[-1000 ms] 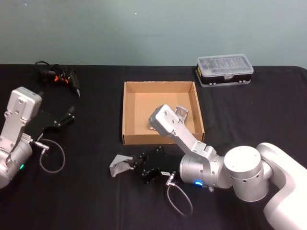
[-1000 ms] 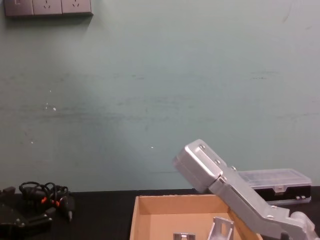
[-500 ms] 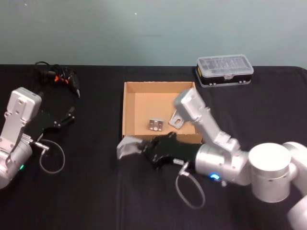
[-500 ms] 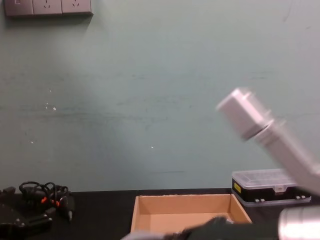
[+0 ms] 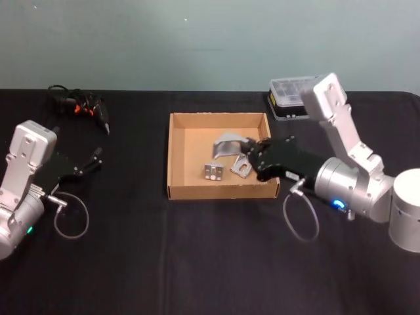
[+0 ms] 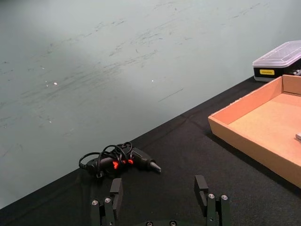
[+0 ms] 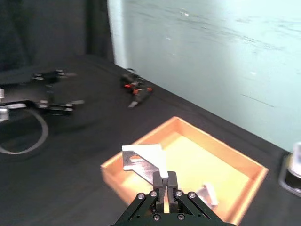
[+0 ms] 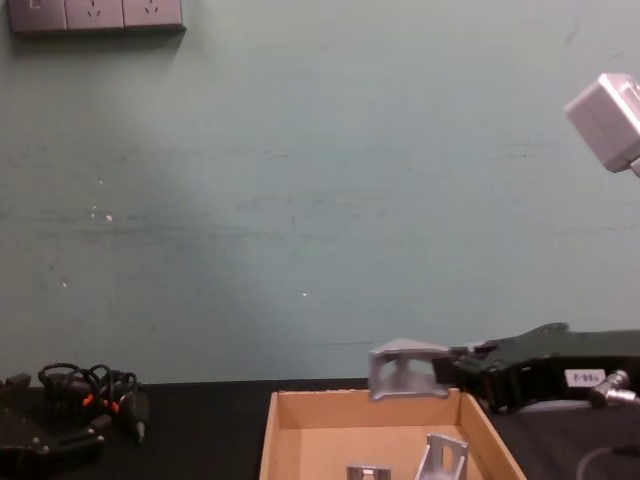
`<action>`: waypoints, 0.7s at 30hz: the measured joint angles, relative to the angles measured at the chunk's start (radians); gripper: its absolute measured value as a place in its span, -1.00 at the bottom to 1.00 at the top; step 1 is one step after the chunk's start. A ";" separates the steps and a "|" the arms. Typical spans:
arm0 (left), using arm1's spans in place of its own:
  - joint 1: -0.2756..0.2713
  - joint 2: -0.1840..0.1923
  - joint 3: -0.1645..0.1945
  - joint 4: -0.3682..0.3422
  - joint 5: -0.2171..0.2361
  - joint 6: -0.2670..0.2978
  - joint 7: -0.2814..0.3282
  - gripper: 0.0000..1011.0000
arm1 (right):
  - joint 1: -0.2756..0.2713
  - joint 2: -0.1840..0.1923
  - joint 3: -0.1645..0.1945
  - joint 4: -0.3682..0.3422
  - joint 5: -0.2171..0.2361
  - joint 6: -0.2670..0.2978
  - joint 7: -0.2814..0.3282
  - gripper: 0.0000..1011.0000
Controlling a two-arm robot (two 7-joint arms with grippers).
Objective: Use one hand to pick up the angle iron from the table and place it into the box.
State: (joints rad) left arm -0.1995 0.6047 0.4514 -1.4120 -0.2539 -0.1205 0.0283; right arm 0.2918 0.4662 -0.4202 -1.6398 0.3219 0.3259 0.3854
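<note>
Right end effector (image 5: 248, 152): reaches in from the right, over the box; fingers pressed together on the angle iron (image 5: 227, 145), pinching one edge of it.
Angle iron: held in the air above the box's inside, clear of the floor and walls; in the chest view it hangs just above the far rim.
Box (image 5: 176, 152): tan cardboard, centre of the tabletop (image 5: 131, 249); two smaller metal brackets (image 5: 213, 172) already lie on its floor, near the right-hand side.
Left end effector (image 6: 160, 203): parked at the left side of the tabletop, fingers spread, nothing between them.
Other items: cable bundle (image 5: 77, 105) far left; clear-lidded case (image 5: 289, 97) far right, behind the right arm.
Step in hand: carry finished, piece poised over the box; release not yet made.
Next move, as judged: lower the piece toward a bare patch of floor left of the brackets, spread the fingers, then lift straight out so nothing catches the right wall.
</note>
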 joint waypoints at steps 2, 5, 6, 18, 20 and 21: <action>0.000 0.000 0.000 0.000 0.000 0.000 0.000 0.98 | 0.013 -0.003 0.001 0.017 -0.007 0.005 -0.005 -0.89; 0.000 0.000 0.000 0.000 0.000 0.000 0.000 0.98 | 0.044 -0.012 -0.001 0.057 -0.025 0.017 -0.012 -0.89; 0.000 0.000 0.000 0.000 0.000 0.000 0.000 0.98 | 0.053 -0.014 -0.004 0.069 -0.031 0.020 -0.012 -0.89; 0.000 0.000 0.000 0.000 0.000 0.000 0.000 0.98 | 0.178 -0.089 -0.056 0.252 -0.111 0.043 0.003 -0.89; 0.000 0.000 0.000 0.000 0.000 0.000 0.000 0.98 | 0.194 -0.100 -0.062 0.277 -0.119 0.043 0.008 -0.89; 0.000 0.000 0.000 0.000 0.000 0.000 0.000 0.98 | 0.211 -0.114 -0.070 0.304 -0.130 0.043 0.012 -0.89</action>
State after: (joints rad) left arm -0.1995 0.6047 0.4514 -1.4120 -0.2539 -0.1205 0.0283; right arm 0.5030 0.3525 -0.4903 -1.3360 0.1921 0.3692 0.3979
